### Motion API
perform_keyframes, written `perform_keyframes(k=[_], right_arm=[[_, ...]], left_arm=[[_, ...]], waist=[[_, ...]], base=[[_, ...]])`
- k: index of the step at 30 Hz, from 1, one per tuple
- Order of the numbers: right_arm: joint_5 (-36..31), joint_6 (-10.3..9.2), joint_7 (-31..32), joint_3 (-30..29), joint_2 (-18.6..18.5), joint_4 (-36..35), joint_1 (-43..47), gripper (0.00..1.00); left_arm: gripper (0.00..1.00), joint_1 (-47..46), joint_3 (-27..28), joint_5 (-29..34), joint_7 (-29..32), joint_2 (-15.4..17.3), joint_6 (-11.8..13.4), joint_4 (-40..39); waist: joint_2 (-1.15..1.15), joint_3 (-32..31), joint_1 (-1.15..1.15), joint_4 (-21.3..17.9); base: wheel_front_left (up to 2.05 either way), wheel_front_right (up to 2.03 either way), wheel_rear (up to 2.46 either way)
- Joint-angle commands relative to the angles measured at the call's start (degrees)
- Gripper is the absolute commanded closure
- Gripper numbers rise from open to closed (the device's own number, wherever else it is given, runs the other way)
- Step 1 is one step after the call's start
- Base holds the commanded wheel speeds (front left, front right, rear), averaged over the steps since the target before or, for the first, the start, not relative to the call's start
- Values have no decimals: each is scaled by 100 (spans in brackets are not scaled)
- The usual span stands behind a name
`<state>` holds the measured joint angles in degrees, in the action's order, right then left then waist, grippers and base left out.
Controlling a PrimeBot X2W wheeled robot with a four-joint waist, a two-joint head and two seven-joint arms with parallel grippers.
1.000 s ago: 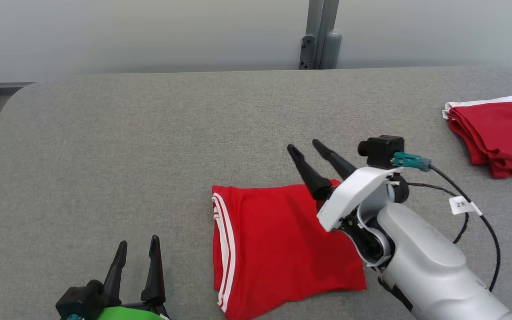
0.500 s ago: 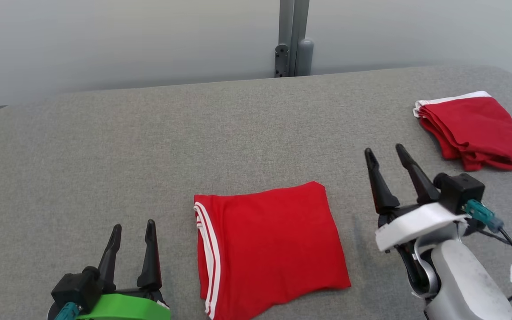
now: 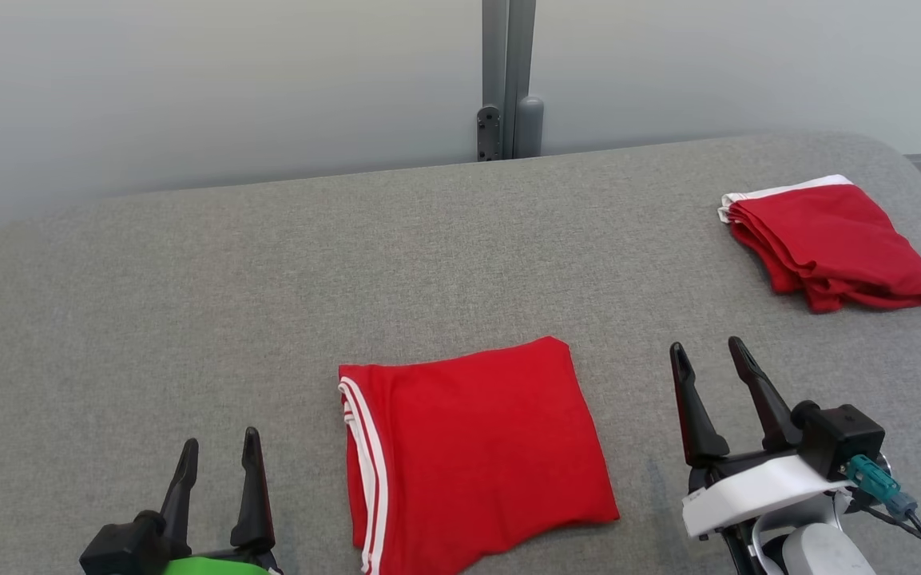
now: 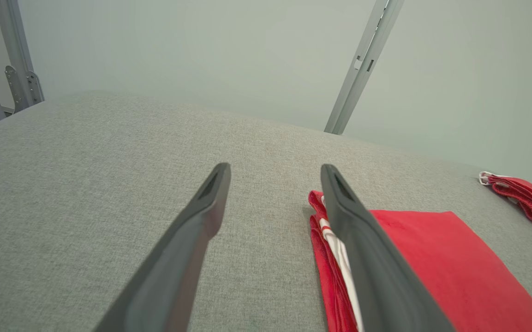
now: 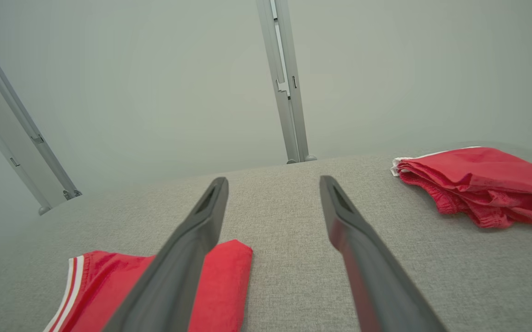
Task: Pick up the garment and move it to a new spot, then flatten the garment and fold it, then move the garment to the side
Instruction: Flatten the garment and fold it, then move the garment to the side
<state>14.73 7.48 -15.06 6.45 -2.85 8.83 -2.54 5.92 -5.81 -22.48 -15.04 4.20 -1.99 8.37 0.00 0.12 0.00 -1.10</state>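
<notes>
Folded red garment (image 3: 472,451) with white side stripes lies flat, lower centre of frame, on grey padded table (image 3: 268,279). Left gripper (image 3: 217,458) lower left, right gripper (image 3: 708,363) lower right: both spread, empty, flanking it. Second red folded garment (image 3: 827,243) upper right.

L claw (image 3: 216,453) agape, R claw (image 3: 706,357) agape, both low

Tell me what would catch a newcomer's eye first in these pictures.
The folded red garment with white stripes lies at the near middle of the grey cloth-covered table. A second folded red garment with a white edge sits at the far right. The left end effector and right end effector flank the near garment, both open.
</notes>
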Motion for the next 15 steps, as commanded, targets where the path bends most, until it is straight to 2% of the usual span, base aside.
perform_keyframes(k=[1,15], right_arm=[[64,2,-12,27,-13,-14,83,0],[174,2,-13,116,-11,157,1,0]], left_arm=[[0,81,23,37,-16,0,24,-17],[0,22,34,112,-17,-41,-21,0]], waist=[[0,-2,0,-6],[0,50,0,29]], base=[[0,0,0],[0,0,0]])
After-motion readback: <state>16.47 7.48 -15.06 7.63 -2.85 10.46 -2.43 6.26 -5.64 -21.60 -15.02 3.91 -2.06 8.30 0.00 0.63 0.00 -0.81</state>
